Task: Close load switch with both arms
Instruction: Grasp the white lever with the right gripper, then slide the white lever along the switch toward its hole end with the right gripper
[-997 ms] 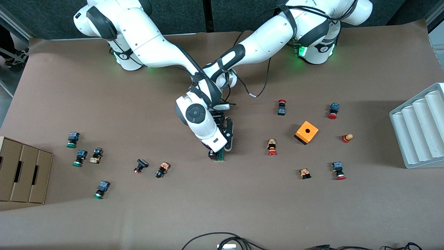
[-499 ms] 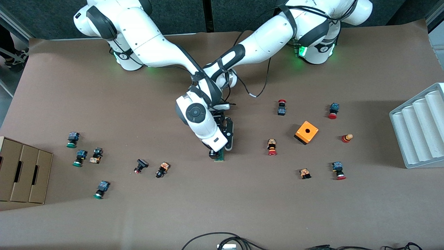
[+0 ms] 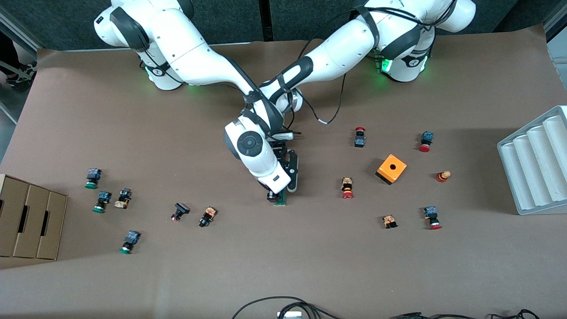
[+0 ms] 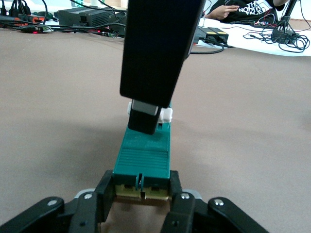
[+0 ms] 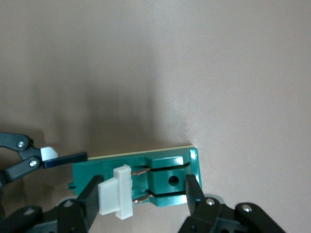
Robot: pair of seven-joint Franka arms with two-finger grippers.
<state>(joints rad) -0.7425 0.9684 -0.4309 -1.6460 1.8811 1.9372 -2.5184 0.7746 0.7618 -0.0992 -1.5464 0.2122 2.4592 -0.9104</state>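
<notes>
On the brown table (image 3: 310, 257), scattered push buttons (image 3: 347, 188); cables (image 3: 283, 305) at its near edge.

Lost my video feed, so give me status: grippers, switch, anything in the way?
Left gripper shut on load switch, pinning one end to the table. Right gripper straddling its white block, jaws not yet clamped. Nothing in the way.

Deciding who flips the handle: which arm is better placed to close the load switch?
Right. The right gripper straddles the white handle, jaws open; the left gripper is shut on the load switch, steadying it.
</notes>
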